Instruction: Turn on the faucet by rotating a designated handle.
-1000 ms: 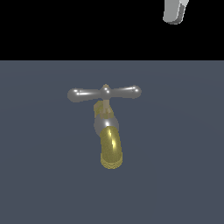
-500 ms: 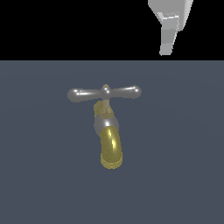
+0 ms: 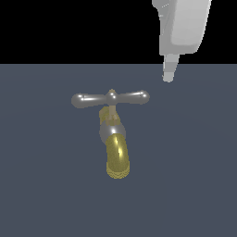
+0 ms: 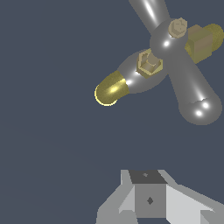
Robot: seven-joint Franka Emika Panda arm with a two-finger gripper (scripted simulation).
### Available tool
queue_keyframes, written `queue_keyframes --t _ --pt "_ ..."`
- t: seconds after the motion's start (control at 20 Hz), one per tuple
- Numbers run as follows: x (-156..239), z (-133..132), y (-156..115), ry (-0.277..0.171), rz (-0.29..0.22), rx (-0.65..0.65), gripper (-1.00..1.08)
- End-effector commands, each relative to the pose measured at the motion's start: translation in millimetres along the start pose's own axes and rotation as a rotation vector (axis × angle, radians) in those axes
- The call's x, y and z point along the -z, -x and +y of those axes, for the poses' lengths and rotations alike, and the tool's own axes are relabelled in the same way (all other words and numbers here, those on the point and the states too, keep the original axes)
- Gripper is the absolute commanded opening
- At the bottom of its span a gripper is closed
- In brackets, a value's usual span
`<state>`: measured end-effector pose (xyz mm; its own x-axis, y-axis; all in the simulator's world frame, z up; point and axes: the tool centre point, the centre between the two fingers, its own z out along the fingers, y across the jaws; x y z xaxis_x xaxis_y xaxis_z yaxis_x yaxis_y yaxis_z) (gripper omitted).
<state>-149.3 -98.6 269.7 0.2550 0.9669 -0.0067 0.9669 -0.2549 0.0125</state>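
Exterior view: the gripper (image 3: 168, 74) is seen at upper right, nothing held; its finger spread cannot be judged. It hangs apart from the handle (image 3: 111, 98), which lies level at centre frame atop the faucet (image 3: 115, 150). No contact is made; the handle is judged unturned, approach and rotation remaining.

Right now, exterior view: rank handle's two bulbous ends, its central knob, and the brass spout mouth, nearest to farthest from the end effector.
1. Glossy silver handle's bulbous end on the exterior view's right, nearest the white end effector.
2. Small central knob, mid-bar.
3. Opposite bulbous end and ribbed brass-gold spout mouth: too close to call.
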Motion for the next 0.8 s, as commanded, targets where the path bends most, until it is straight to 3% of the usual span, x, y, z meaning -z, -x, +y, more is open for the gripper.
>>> queue_keyframes --t 0.0,0.75 --pt "-10 6 -2 -0.001 0.0 0.06 -1.0" --pt "-58 32 -18 -0.007 0.005 0.352 -1.0"
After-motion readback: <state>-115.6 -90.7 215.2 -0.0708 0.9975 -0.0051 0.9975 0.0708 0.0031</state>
